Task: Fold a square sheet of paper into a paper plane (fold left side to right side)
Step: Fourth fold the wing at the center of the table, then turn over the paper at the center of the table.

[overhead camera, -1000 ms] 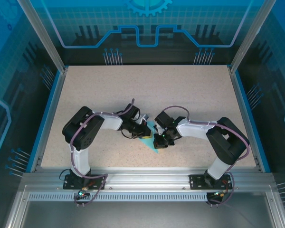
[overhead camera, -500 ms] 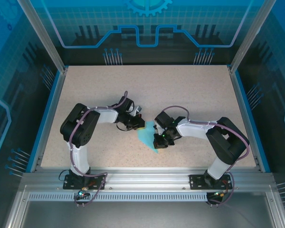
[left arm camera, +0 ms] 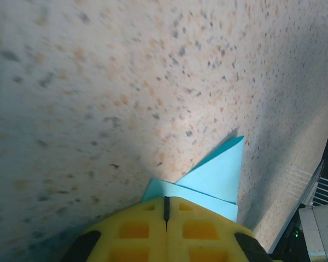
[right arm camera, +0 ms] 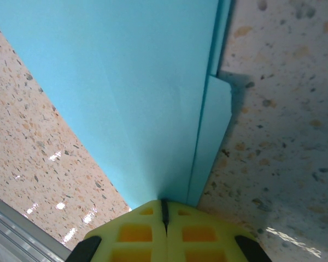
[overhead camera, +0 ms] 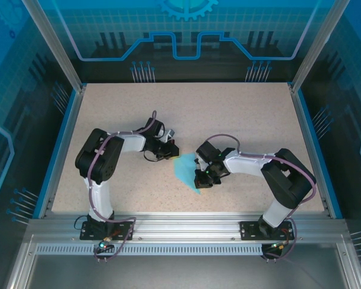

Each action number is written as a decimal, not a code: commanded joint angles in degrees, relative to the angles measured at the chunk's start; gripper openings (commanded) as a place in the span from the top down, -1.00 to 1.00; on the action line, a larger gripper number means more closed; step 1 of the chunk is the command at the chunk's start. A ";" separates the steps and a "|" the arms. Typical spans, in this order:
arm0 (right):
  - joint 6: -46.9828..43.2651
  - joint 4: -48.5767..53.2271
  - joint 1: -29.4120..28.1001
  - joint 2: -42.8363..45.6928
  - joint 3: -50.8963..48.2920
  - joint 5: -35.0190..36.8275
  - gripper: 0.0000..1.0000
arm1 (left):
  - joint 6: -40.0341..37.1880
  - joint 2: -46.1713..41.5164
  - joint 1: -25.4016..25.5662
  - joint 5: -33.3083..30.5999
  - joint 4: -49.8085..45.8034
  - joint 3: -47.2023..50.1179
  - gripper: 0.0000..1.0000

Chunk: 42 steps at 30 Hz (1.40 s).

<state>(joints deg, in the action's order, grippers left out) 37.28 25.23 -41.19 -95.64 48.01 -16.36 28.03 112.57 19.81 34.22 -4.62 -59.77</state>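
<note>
- Top view: the paper, already a creased kite shape, lies flat near the middle of the bench, with its slim point aimed at the near edge. The left hand sits at the paper's far-left corner. The right hand rests on its right edge.
- Left wrist view: the left hand has its yellow fingers pressed together. A layered corner of the paper pokes out beyond them over the speckled bench. I cannot tell whether a ply is pinched between the fingers or merely pinned under the tips.
- Right wrist view: the right hand is also closed, tips down on the paper, where a crease and the stepped, layered edge run in toward them.
- Doing the fold well, as I judge it:
  - Let the right hand anchor the crease.
  - Have the left hand lift only the left side and carry it over in a low arc.
  - Match the edges before pressing, because thin paper slips or buckles if the anchor eases.
</note>
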 commanded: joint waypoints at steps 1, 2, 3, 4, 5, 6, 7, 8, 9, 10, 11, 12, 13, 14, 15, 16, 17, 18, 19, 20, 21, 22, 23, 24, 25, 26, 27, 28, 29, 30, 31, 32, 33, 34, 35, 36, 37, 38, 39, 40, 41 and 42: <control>-0.21 7.72 -0.36 -3.32 -3.94 4.15 1.00 | -2.61 1.73 -2.94 -4.38 -1.25 -1.49 0.99; -0.11 7.48 -0.42 -3.33 -3.89 4.01 1.00 | -2.70 1.77 -3.08 -4.07 -1.67 -2.09 0.97; 0.06 7.09 -0.51 -3.24 -3.90 3.77 1.00 | -2.70 1.64 -3.27 -3.71 -2.16 -2.76 0.96; 0.31 6.58 -0.58 -3.18 -3.90 3.30 1.00 | -2.64 1.36 -3.37 -3.22 -2.66 -3.43 0.94; 0.50 6.03 -0.72 -3.13 -3.92 3.05 1.00 | -2.66 0.89 -3.47 -2.96 -3.09 -3.93 0.92; 0.72 4.92 -0.86 -2.81 -3.97 2.54 1.00 | -2.56 0.14 -3.60 -2.64 -3.52 -4.42 0.88; 1.18 3.81 -1.07 -2.55 -4.03 1.98 1.00 | -2.46 -0.91 -3.72 -2.40 -3.95 -4.77 0.84; 1.62 2.67 -1.17 -2.20 -4.21 1.52 1.00 | -2.38 -1.98 -3.81 -2.27 -4.45 -4.99 0.78; 2.26 1.27 -1.26 -1.87 -4.36 0.83 1.00 | -2.13 -3.39 -4.06 -2.16 -4.78 -4.98 0.71; 2.96 -0.07 -1.30 -1.37 -4.56 0.40 0.94 | -1.81 -5.01 -4.30 -2.14 -5.23 -4.89 0.65; 3.48 -1.31 -1.31 -0.88 -4.79 0.04 0.92 | -1.46 -6.38 -4.47 -2.25 -5.73 -4.73 0.58; 4.13 -2.81 -1.42 -0.16 -5.02 -0.31 0.91 | -1.08 -8.13 -4.60 -2.52 -6.49 -4.59 0.48; 4.86 -4.01 -1.39 0.66 -5.28 -0.44 0.86 | -0.91 -9.73 -4.70 -2.79 -7.43 -4.36 0.40; 5.24 -5.04 -1.42 1.47 -5.38 -0.49 0.84 | -0.73 -11.12 -4.70 -3.16 -8.06 -4.03 0.35; 5.40 -6.15 -1.48 2.44 -5.39 -0.35 0.82 | 0.07 -12.76 -4.70 -3.11 -8.31 -3.30 0.30; 5.50 -6.71 -1.52 3.95 -5.38 0.39 0.76 | 1.23 -14.04 -4.62 -2.89 -8.06 -2.21 0.22; 5.46 -6.95 -1.51 5.30 -5.30 1.54 0.73 | 2.28 -15.28 -4.54 -2.63 -7.59 -1.03 0.15; 5.36 -7.04 -1.52 6.99 -5.28 3.10 0.68 | 3.62 -16.47 -4.44 -2.14 -6.82 0.58 0.10; 5.14 -6.84 -1.52 8.93 -5.12 5.10 0.61 | 4.88 -17.63 -4.21 -1.57 -5.72 2.33 0.05; 4.73 -6.63 -1.52 10.60 -5.21 6.65 0.56 | 5.74 -18.61 -3.81 -1.43 -4.99 4.04 0.02; 4.15 -6.22 -1.38 12.55 -5.21 8.60 0.47 | 6.73 -19.56 -3.31 -1.26 -4.20 5.68 0.00; 3.42 -5.83 -1.32 14.45 -5.36 10.41 0.38 | 7.52 -20.32 -2.66 -1.21 -3.70 7.11 -0.02; 2.73 -5.49 -1.21 16.08 -5.43 11.60 0.32 | 8.14 -20.79 -2.06 -1.17 -3.45 8.01 -0.04; 1.80 -5.37 -0.91 18.12 -5.72 12.54 0.25 | 8.92 -21.14 -1.20 -0.88 -2.66 9.07 -0.05; 1.15 -5.21 -0.54 19.97 -6.02 13.26 0.16 | 9.89 -21.19 -0.36 -0.47 -1.34 10.20 -0.06; 0.68 -5.07 -0.12 21.27 -6.38 13.71 0.10 | 10.70 -21.10 0.36 -0.42 -0.67 10.92 -0.07; 0.35 -5.02 0.57 22.85 -6.75 14.14 0.04 | 11.51 -20.96 1.21 -0.45 0.39 11.55 -0.07; 0.25 -4.80 1.27 24.27 -7.09 14.57 -0.01 | 12.30 -20.52 2.12 -0.54 1.46 12.15 -0.08; 0.33 -4.84 1.74 25.46 -7.42 14.89 -0.03 | 12.90 -19.99 2.69 -0.59 2.20 12.30 -0.08; 0.62 -5.20 2.38 26.72 -7.92 15.10 -0.04 | 13.63 -19.22 3.41 -0.64 3.26 12.41 -0.08; 1.06 -5.76 2.90 28.29 -8.47 15.36 -0.07 | 14.22 -18.07 4.03 -0.64 3.99 12.35 -0.08; 1.65 -6.43 3.33 29.57 -9.21 15.39 -0.09 | 14.62 -17.17 4.48 -0.57 4.37 12.03 -0.07; 2.23 -7.50 3.78 31.17 -9.98 15.11 -0.13 | 15.06 -16.22 5.15 -0.53 5.07 11.73 -0.06; 2.96 -8.87 4.45 32.78 -11.02 14.67 -0.16 | 15.21 -15.08 5.85 -0.54 5.22 11.18 -0.06; 3.32 -9.28 4.79 33.78 -11.50 14.48 -0.17 | 15.24 -14.21 6.35 -0.71 5.07 10.64 -0.05; 3.70 -9.58 5.37 35.12 -12.26 14.33 -0.19 | 15.21 -13.24 6.91 -0.93 4.91 9.94 -0.04; 3.92 -9.48 5.85 36.09 -12.58 14.09 -0.19 | 15.07 -12.46 7.45 -1.22 4.57 9.30 -0.02; 4.01 -9.12 6.17 36.92 -12.82 14.17 -0.19 | 15.04 -11.70 7.80 -1.67 4.15 8.78 -0.01; 3.99 -8.49 6.61 37.73 -13.18 14.09 -0.19 | 14.95 -10.98 8.16 -2.16 3.63 8.30 0.02; 3.94 -7.92 7.03 38.46 -13.40 13.91 -0.19 | 15.03 -10.48 8.41 -2.64 3.28 8.01 0.04; 3.94 -7.46 7.32 39.05 -13.48 13.81 -0.19 | 15.03 -10.12 8.53 -3.10 2.86 7.79 0.05; 3.94 -7.05 7.72 39.72 -13.86 13.68 -0.19 | 15.03 -9.64 8.70 -3.45 2.54 7.52 0.06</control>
<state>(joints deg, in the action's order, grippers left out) 40.53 17.96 -34.81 -57.74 35.00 -2.96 42.17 101.91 27.97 31.94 -1.28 -50.17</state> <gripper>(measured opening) 0.596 0.473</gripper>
